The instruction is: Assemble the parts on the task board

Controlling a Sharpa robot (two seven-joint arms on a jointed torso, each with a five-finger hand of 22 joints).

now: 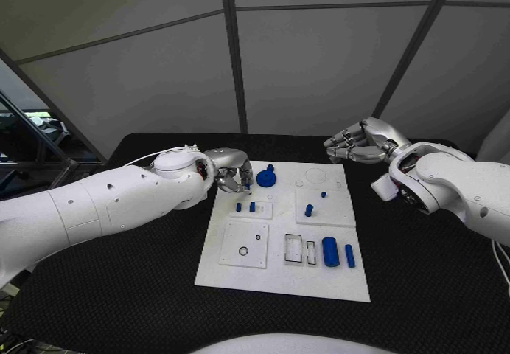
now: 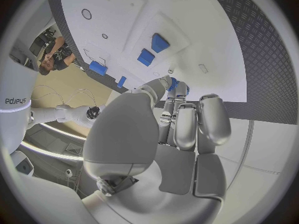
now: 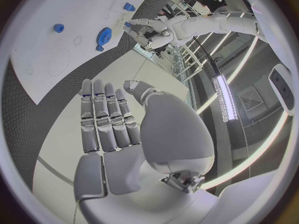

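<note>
The white task board (image 1: pixel 281 284) lies in the middle of the table. On it are a blue gear with a knob (image 1: pixel 266 178), two small blue pegs (image 1: pixel 245 207), another peg (image 1: pixel 308 210), a blue cylinder (image 1: pixel 331 252) and a thin blue bar (image 1: pixel 350 255). My left hand (image 1: pixel 228 177) hovers at the board's far left corner, just left of the gear. In the left wrist view its thumb and a finger pinch a small blue part (image 2: pixel 174 84). My right hand (image 1: pixel 361 141) hangs beyond the board's far right corner, fingers straight and holding nothing (image 3: pixel 106 119).
A square inset plate with a round hole (image 1: pixel 243 245) and two narrow slots (image 1: pixel 298 248) lie on the board's near half. Black matting (image 1: pixel 117 280) surrounds the board. Grey wall panels stand behind the table.
</note>
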